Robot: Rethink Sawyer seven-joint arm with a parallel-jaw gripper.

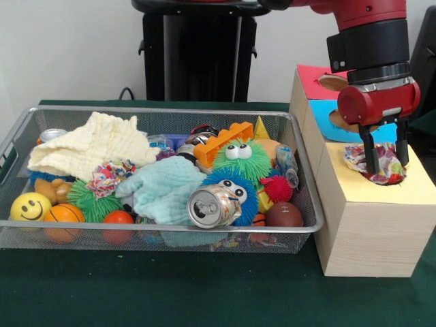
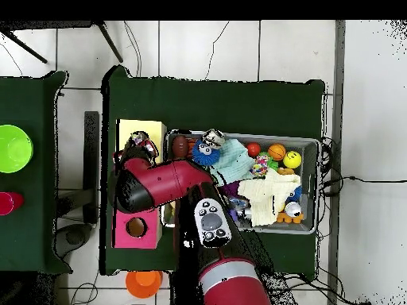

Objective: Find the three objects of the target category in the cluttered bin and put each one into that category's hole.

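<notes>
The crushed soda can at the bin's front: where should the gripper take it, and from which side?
Grip the soda can across its cylindrical body from above. It lies on its side on the light blue cloth, top facing front, with the bin wall blocking a frontal approach.

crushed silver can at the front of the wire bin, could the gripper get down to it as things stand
Probably yes. The crushed silver drink can lies on top of the clutter against the wire bin's near rim, nothing over it. But the gripper is over the wooden box, open around a crumpled floral cloth, which it must move clear of first.
</notes>
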